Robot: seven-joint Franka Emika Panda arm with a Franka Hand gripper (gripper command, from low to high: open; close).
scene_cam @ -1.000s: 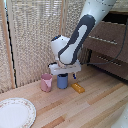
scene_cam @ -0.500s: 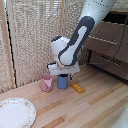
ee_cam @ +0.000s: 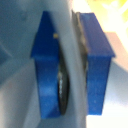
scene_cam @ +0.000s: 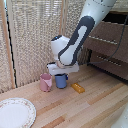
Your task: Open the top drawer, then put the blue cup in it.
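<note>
Currently the claw [scene_cam: 62, 73] grips the blue cup [scene_cam: 61, 80] by its rim wall at frame centre, beside the pink cup [scene_cam: 45, 82] on the tabletop [scene_cam: 95, 107]; cup likely light, stiff, glossy and slippery

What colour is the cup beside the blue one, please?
Pink cup; clearest in the exterior view.

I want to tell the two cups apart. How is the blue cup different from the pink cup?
The blue cup is blue; the pink cup is pink. The blue cup sits right under the robot's tool, and the wrist view suggests the tool's fingers pinch its wall; the pink cup stands free beside it, toward the exterior view's left. Both stand upright on the wooden table and look about the same size.
</note>
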